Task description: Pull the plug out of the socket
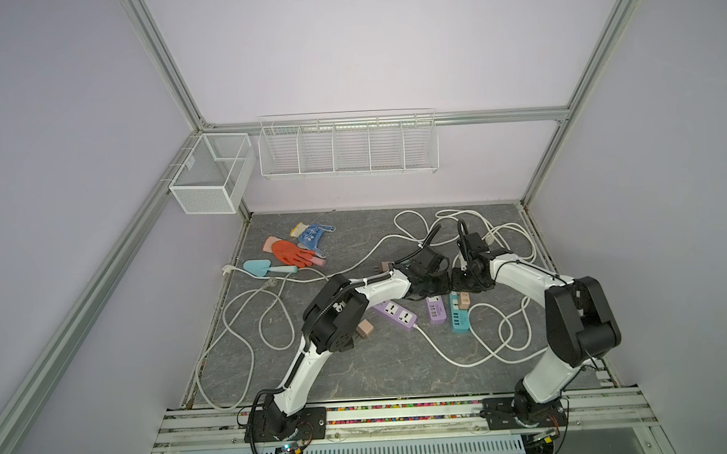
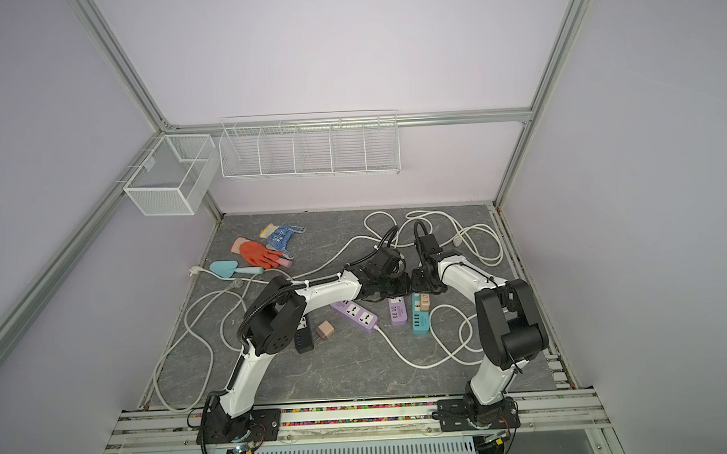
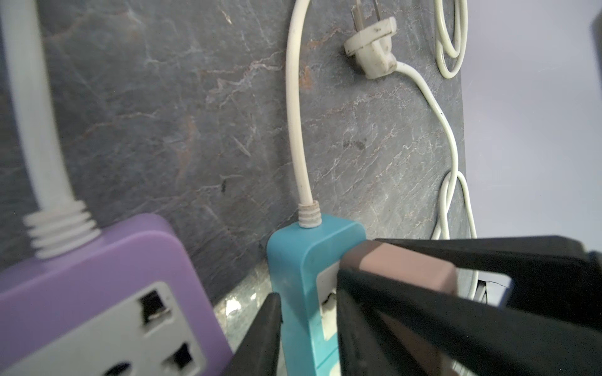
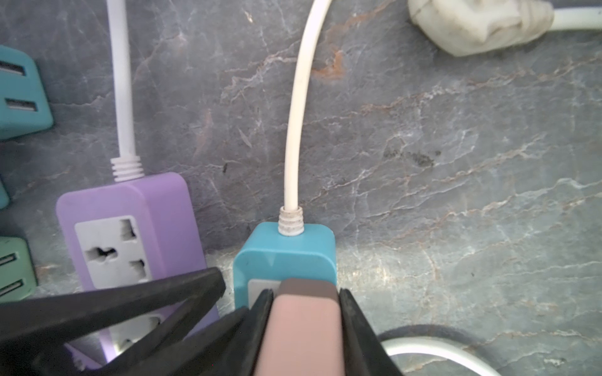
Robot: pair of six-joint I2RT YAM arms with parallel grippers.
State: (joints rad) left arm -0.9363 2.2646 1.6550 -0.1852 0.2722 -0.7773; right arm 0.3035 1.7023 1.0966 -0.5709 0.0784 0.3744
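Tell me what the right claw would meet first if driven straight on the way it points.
The teal power strip. The right claw is shut on the pink plug and points at the strip's socket face, so it would probably meet that face first; the gap is unclear.

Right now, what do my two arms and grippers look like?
White curved shells on left arm and right arm, bulky black joints, black base plates. A black ribbed hose loops to each wrist. Left gripper and right gripper are black, with flat tapered fingers.
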